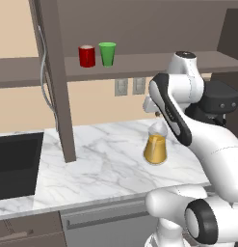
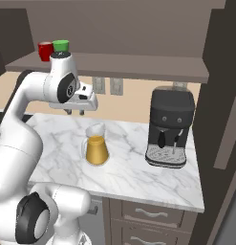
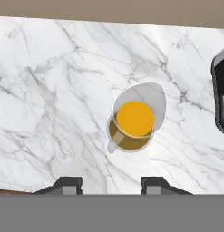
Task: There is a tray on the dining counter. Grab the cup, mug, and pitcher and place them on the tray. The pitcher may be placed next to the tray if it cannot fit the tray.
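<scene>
Gripper above pitcher, jaws open, holding nothing. Pitcher upright on marble desk, left of coffee machine. Mug and cup side by side on shelf.

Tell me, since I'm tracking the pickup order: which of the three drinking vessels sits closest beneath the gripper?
The amber-yellow conical pitcher on the marble worktop, below the open gripper. The red mug and green tumbler stand on the high shelf.

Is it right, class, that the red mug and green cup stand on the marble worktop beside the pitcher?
No. The mug and cup stand on the shelf above, as the left base view shows; the pitcher alone is on the marble worktop.
</scene>
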